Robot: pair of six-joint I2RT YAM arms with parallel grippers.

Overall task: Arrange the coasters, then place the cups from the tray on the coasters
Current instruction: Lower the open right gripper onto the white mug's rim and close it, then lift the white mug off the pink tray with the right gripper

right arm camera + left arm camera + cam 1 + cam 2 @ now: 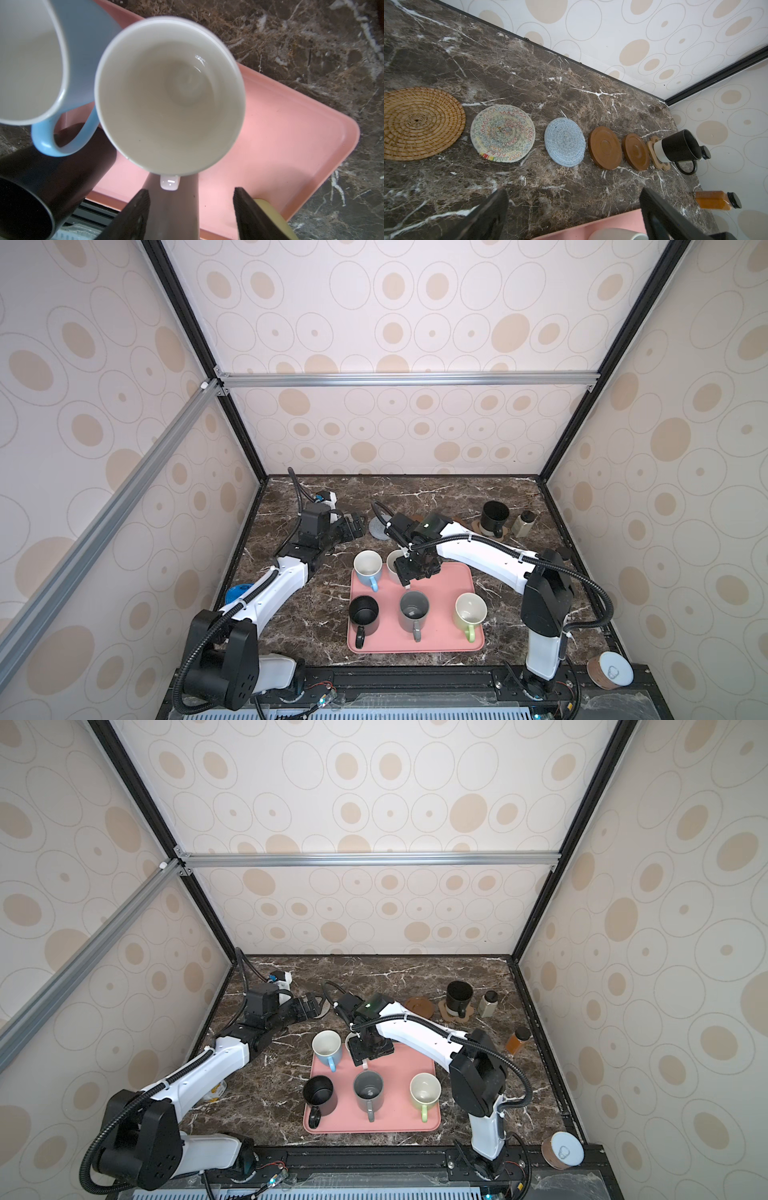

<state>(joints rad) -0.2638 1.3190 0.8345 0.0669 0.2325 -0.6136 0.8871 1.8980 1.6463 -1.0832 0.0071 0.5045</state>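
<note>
Six coasters lie in a row along the back: tan rattan, cream woven, grey-blue, two wooden discs, and a paw coaster bearing a black cup. The pink tray holds light blue, black, grey, green and pale pink cups. My right gripper hangs open over the tray, its fingers just short of the pink cup's handle. My left gripper hovers open and empty near the grey-blue coaster.
A small dark-capped bottle stands right of the black cup at the back. An amber bottle stands by the right wall. A white-lidded can sits at the front right corner. The right arm reaches across above the tray's back edge.
</note>
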